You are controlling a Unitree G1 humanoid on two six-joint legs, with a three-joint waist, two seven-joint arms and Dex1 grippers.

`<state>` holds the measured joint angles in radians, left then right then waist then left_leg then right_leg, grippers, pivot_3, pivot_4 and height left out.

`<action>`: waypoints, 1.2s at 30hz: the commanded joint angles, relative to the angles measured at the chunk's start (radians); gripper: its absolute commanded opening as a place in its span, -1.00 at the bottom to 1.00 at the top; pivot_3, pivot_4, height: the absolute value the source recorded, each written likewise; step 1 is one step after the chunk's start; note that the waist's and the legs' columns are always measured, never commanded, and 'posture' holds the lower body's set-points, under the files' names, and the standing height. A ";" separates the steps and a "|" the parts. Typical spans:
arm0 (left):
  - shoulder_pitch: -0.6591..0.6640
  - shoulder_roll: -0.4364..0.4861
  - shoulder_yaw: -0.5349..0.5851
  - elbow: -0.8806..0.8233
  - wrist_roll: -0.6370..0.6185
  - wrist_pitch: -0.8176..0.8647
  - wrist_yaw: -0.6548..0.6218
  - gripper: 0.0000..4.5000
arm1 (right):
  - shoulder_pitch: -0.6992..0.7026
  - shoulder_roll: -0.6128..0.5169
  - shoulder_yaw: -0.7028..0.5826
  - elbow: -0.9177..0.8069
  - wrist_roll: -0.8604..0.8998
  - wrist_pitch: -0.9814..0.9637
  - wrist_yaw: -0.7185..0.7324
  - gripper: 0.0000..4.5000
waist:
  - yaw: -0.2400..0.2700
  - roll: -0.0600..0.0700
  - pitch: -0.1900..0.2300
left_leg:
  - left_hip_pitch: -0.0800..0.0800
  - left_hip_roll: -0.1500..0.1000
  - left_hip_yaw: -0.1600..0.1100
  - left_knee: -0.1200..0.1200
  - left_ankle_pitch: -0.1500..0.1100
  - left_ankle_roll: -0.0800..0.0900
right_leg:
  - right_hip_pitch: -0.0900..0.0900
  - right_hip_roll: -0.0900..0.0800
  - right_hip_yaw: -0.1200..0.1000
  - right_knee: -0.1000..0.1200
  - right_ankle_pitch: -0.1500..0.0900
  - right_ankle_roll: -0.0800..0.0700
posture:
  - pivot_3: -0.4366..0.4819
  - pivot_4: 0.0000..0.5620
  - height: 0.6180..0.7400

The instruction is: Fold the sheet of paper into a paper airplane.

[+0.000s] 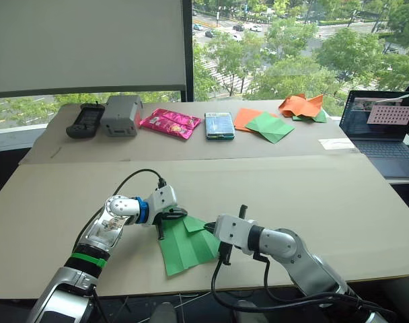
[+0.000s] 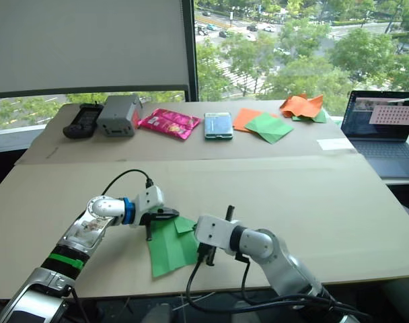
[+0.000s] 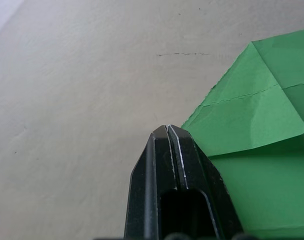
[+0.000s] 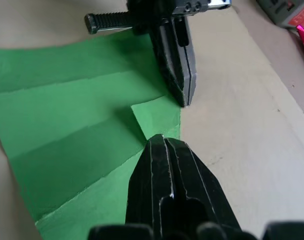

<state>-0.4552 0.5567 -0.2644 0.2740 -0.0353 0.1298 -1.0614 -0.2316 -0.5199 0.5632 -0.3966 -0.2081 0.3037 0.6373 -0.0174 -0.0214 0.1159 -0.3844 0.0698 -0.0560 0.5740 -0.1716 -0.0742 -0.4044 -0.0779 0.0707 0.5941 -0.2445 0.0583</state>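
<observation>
Here, both grippers, left (image 1: 169,217) and right (image 1: 210,229), are pressing closed fingers, gripping nothing, on the far end of the paper (image 1: 188,247), either side of its small folded corner, its long axis running back between them on the worktop (image 1: 312,195).

Count: one creased green sheet of paper (image 1: 186,246); one smooth green sheet (image 1: 270,126); one flat orange sheet (image 1: 243,116); one crumpled paper heap (image 1: 303,105); one pink packet (image 1: 169,122); one laptop (image 1: 383,130); two grippers (image 1: 169,217) (image 1: 210,228).
</observation>
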 commanded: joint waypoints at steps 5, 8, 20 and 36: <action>0.032 0.014 -0.026 0.030 0.035 0.014 -0.006 -1.00 | -0.043 0.143 -0.069 0.067 0.036 0.006 -0.048 0.01 | 0.000 0.000 0.000 | 0.000 0.000 0.000 0.000 0.000 0.000 | 0.000 0.000 0.000 0.000 0.000 0.000 | -0.05 -0.47 0.64; 0.036 0.015 -0.025 0.024 0.034 0.017 -0.005 -1.00 | -0.062 0.196 -0.078 0.113 0.060 0.041 -0.038 0.01 | 0.000 0.000 0.000 | 0.000 0.000 0.000 0.000 0.000 0.000 | 0.001 0.001 0.000 0.001 0.000 0.000 | -0.05 -0.47 0.64; 0.041 0.016 -0.020 0.018 0.033 0.021 -0.001 -1.00 | -0.078 0.240 -0.079 0.206 0.116 0.154 0.021 -0.99 | 0.000 0.001 0.000 | 0.000 0.000 0.000 0.000 0.000 0.001 | 0.001 0.001 0.000 0.002 0.000 0.000 | -0.05 -0.47 0.64; 0.143 0.094 0.249 -0.282 -0.221 0.337 0.031 -0.75 | -0.104 0.282 -0.041 0.348 0.078 0.251 -0.022 -1.00 | -0.025 0.002 0.000 | 0.001 0.000 -0.001 -0.001 0.000 0.001 | 0.000 0.001 0.000 0.006 0.000 0.000 | -0.05 -0.47 0.64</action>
<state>-0.3138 0.6345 -0.0782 0.0634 -0.1992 0.4160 -1.0406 -0.3470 -0.2242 0.5185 -0.0964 -0.1080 0.5080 0.6264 -0.0429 -0.0198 0.1154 -0.3833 0.0701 -0.0573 0.5727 -0.1711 -0.0734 -0.4041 -0.0768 0.0709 0.6005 -0.2443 0.0585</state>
